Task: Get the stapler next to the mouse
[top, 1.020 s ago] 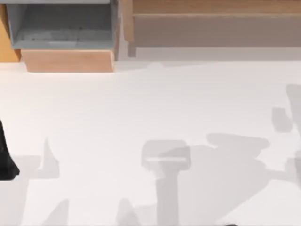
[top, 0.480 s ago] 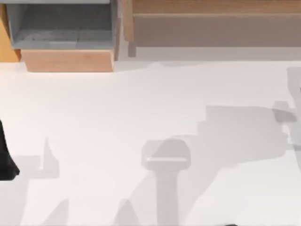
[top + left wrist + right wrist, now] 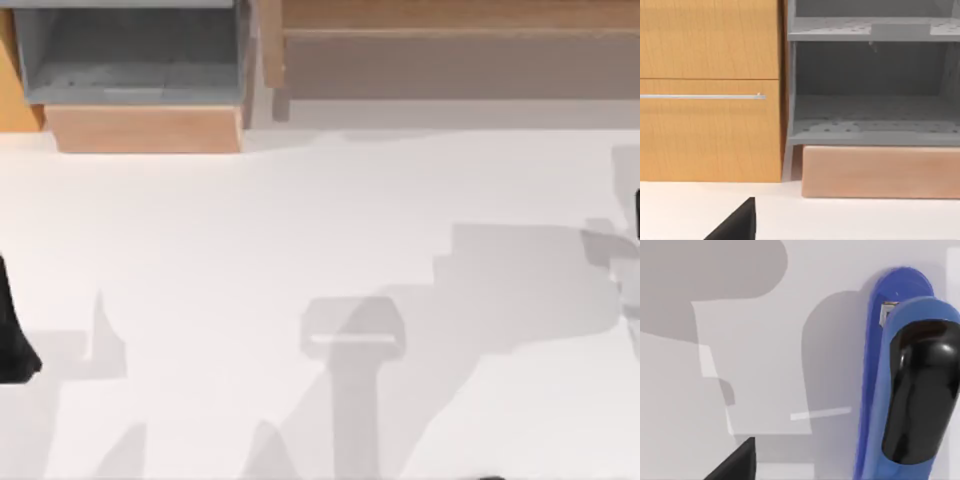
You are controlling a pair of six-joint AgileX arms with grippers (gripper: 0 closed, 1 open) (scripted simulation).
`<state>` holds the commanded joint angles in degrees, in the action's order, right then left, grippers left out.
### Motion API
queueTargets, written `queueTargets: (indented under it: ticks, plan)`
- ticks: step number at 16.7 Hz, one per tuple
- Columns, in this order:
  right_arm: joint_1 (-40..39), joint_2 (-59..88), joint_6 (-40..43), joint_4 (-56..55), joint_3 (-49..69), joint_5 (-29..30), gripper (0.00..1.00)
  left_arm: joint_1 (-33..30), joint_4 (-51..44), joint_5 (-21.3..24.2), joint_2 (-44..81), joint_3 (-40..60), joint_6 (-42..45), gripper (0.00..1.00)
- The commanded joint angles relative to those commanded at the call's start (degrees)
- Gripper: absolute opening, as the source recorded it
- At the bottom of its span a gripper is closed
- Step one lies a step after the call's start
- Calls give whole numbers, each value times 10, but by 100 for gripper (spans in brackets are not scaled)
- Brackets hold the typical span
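At the tabletop's point(image 3: 300, 220) left edge in the top view, a dark piece of the left arm point(image 3: 12, 340) is cut off by the frame; a black sliver point(image 3: 636, 215) is seen at the right edge, too little to identify. A grey shelf unit point(image 3: 130, 55) and a wooden block point(image 3: 145, 128) are seen at the far edge.

In the left wrist view, a wooden cabinet point(image 3: 710, 90) and the shelf unit are faced; the left gripper's state cannot be told.

In the right wrist view, the stapler point(image 3: 905, 375) is seen lying on the tabletop, blue with a black top, partly cropped. The right gripper's opening cannot be told.
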<state>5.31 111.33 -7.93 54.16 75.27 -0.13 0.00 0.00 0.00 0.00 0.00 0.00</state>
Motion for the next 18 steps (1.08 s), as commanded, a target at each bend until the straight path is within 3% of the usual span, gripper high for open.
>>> queueTargets:
  ticks: [4, 9, 18]
  plan:
    - [0, 31, 0, -72, -37, 0, 100, 0, 0, 0, 0, 0, 0, 100]
    - [0, 35, 0, -80, -42, 0, 100, 0, 0, 0, 0, 0, 0, 100]
    - [0, 35, 0, -80, -42, 0, 32, 0, 0, 0, 0, 0, 0, 100]
